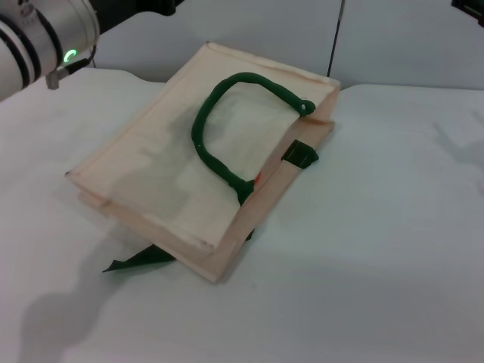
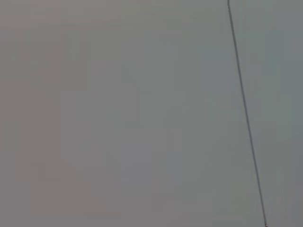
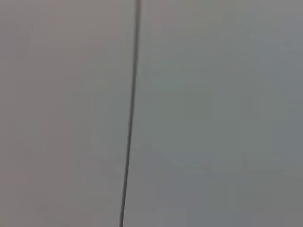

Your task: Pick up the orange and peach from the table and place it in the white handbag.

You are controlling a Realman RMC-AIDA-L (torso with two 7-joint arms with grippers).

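Silver-grey metal with black bands and a small green light, the left arm [image 1: 34, 41] shows only as a thick segment in the far left corner of the head view, raised above the white cloth-covered table [image 1: 393, 249]. Its gripper is out of sight, so whether its fingers are apart or together cannot be told. Of the right arm only a dark sliver shows at the far right corner, and its gripper is out of sight too. Both wrist views show just a plain grey wall with one thin dark line.

A large flat cream cloth handbag [image 1: 162, 170] lies on its side in the middle of the table, its long axis running diagonally from near left to far right, its open mouth facing right. One thick dark green rope handle [image 1: 219, 128] arches across its upper face. A tiny orange-red spot [image 1: 258, 178] shows at the mouth, beside the handle's base. The peach is not visible.
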